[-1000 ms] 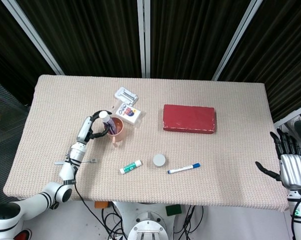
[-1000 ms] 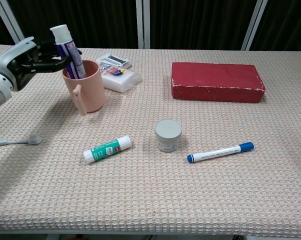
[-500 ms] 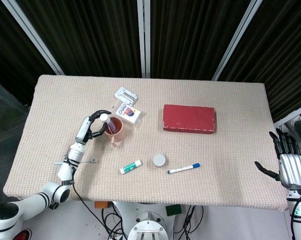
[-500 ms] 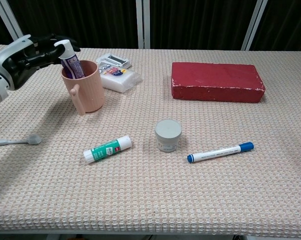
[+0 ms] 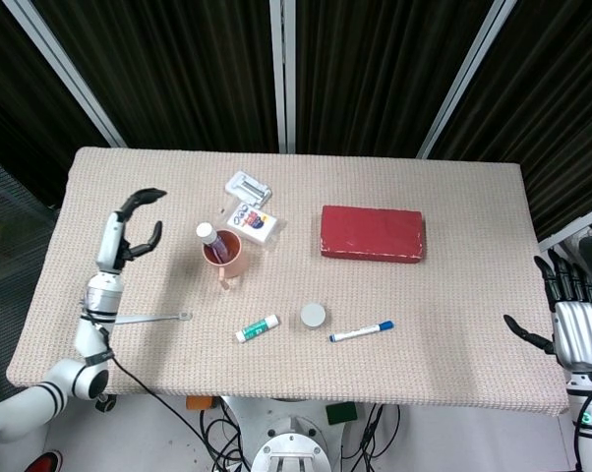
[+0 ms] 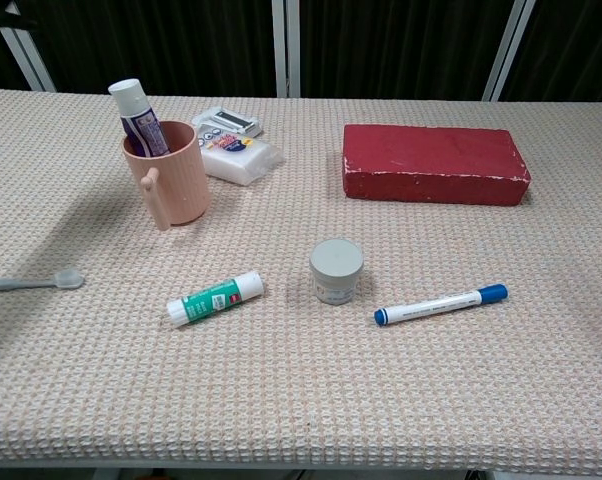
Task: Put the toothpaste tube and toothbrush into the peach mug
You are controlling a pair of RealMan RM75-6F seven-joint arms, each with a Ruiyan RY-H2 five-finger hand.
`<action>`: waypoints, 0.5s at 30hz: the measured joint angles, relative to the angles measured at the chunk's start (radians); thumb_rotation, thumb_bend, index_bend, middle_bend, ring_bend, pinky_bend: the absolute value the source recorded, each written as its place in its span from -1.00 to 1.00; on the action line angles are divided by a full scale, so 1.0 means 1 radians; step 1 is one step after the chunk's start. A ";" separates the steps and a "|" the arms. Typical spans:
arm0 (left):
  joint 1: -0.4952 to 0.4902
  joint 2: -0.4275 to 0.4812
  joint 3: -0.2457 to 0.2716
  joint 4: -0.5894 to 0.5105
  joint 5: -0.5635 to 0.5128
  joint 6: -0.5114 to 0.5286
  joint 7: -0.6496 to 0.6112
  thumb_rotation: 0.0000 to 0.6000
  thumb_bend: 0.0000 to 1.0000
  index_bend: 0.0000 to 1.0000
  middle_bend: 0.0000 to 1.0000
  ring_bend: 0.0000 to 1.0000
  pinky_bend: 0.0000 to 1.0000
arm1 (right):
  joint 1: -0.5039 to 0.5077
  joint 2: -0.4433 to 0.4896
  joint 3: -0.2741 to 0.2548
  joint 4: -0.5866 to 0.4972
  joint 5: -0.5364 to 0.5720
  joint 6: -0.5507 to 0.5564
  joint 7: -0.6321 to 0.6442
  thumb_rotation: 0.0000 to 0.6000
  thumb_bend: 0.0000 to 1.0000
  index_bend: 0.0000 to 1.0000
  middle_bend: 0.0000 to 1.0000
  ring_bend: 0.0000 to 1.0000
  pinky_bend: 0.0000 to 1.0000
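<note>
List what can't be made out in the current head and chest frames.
- Toothpaste tube: lower part hidden inside the peach mug, both views.
- Toothbrush: handle cut off by the chest view's left edge.
- Left robot hand: only a dark bit shows at the chest view's top left corner.
- Right robot hand: head view only, at the right edge.
- Print on the white packet: too small to read.

The table (image 6: pixel 541 380) carries a rough woven cloth, matt beige. The mug (image 6: pixel 171 175) looks like matt ribbed plastic. The red block (image 6: pixel 436 163) is dull, with worn edges.
</note>
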 measured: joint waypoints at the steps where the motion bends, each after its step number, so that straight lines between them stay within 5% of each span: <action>1: 0.014 0.025 -0.001 -0.017 -0.004 0.007 0.005 0.49 -0.24 -0.44 -0.51 -0.68 -0.52 | 0.000 -0.001 0.000 0.001 -0.001 0.001 0.001 0.67 -0.12 -1.00 -1.00 -1.00 -1.00; 7: 0.096 0.192 0.076 -0.123 0.014 -0.002 0.124 0.52 -0.24 -0.38 -0.58 -0.68 -0.53 | -0.001 -0.009 0.009 -0.001 0.004 0.012 -0.012 0.67 -0.22 -1.00 -1.00 -1.00 -1.00; 12: 0.129 0.281 0.180 -0.206 0.030 -0.079 0.366 0.88 -0.24 -0.29 -0.64 -0.73 -0.54 | 0.007 -0.010 0.016 -0.019 -0.009 0.018 -0.017 0.67 -0.22 -1.00 -1.00 -1.00 -1.00; 15: 0.146 0.295 0.212 -0.257 0.016 -0.112 0.561 0.93 -0.24 -0.26 -0.65 -0.75 -0.54 | 0.010 -0.010 0.015 -0.025 -0.022 0.021 -0.018 0.67 -0.22 -1.00 -1.00 -1.00 -1.00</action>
